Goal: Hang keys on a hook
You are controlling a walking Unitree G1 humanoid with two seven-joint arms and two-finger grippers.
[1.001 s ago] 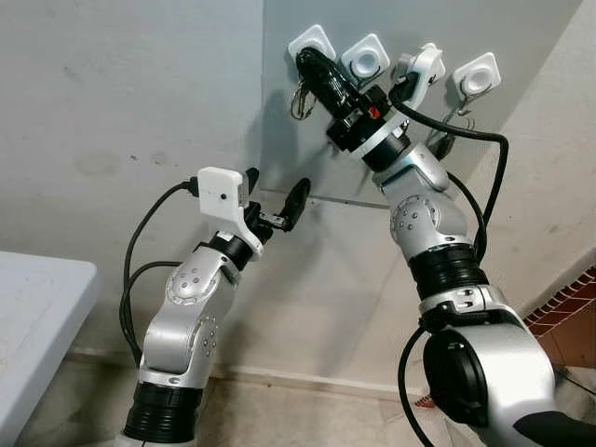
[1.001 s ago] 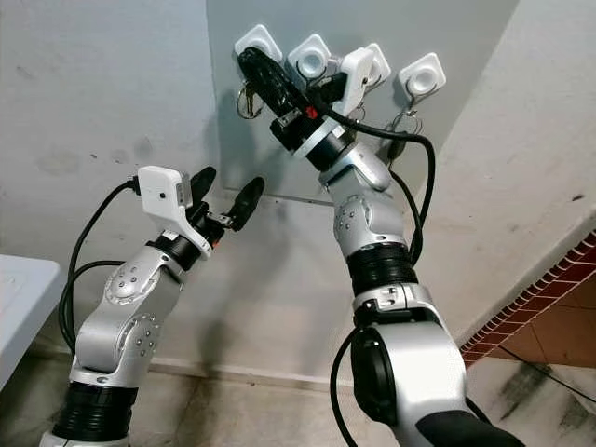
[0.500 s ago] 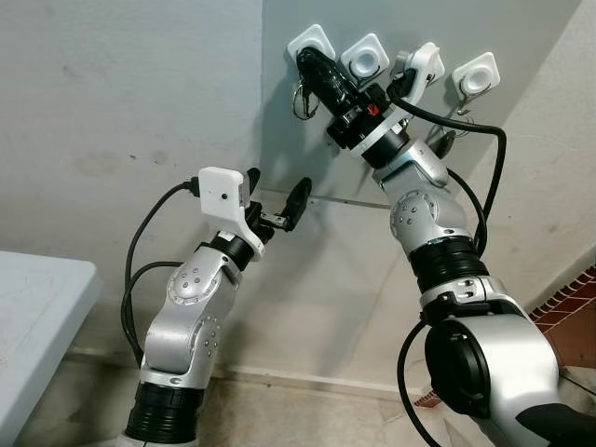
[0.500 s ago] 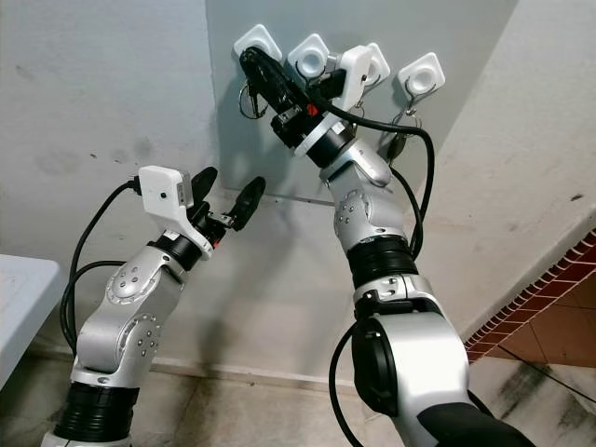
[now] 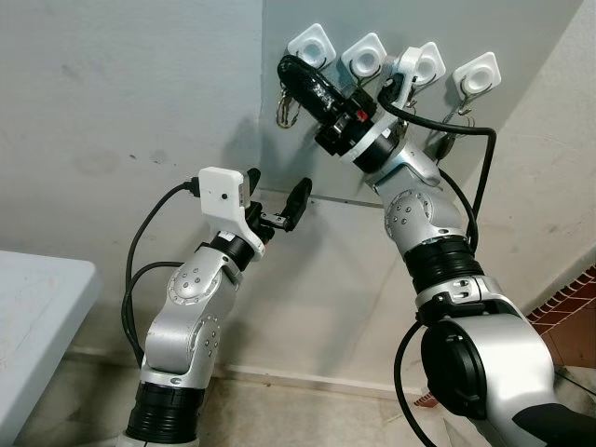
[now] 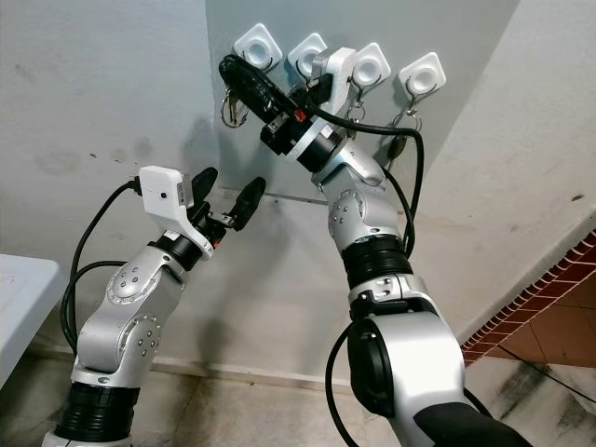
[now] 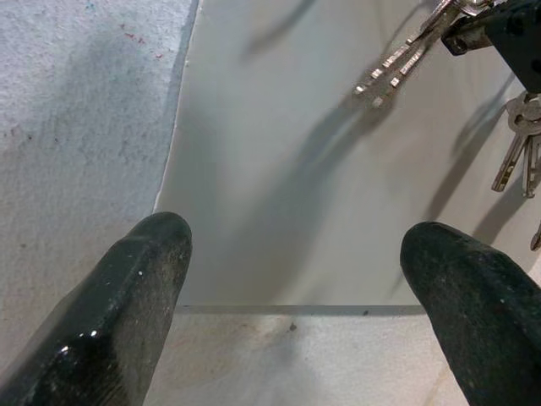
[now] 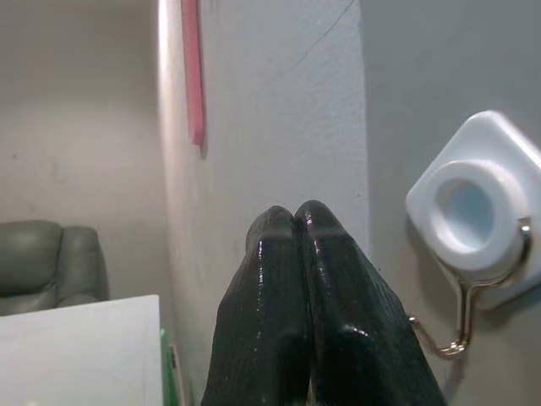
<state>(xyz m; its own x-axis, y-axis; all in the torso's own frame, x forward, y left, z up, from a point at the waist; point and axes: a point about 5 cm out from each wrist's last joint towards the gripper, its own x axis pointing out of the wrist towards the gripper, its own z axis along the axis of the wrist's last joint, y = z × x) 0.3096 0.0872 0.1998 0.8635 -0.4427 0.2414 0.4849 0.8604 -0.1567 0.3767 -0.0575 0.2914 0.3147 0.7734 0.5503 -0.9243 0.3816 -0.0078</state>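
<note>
four white square hooks (image 5: pixel 363 59) sit in a row on the smooth grey wall panel (image 5: pixel 521 28). right gripper (image 5: pixel 291 71) is clamped tight on a bunch of keys (image 5: pixel 284 104), which dangles just left of and below the leftmost hook (image 5: pixel 311 45), not hung. left gripper (image 5: pixel 277 200) idles lower, fingers (image 7: pixel 135 292) spread wide, holding nothing. rough plaster wall (image 5: pixel 121 112), white table (image 5: pixel 37 317) at left.

4 white hooks (image 5: pixel 363 58), 3 key bunches (image 5: pixel 287 104), 2 grippers (image 5: pixel 277 207), 1 table (image 5: pixel 37 317)

Keys (image 7: pixel 397 63) shiny metal; hook (image 8: pixel 473 211) glossy white plastic, wire metal; wall (image 5: pixel 112 112) rough matt plaster.
</note>
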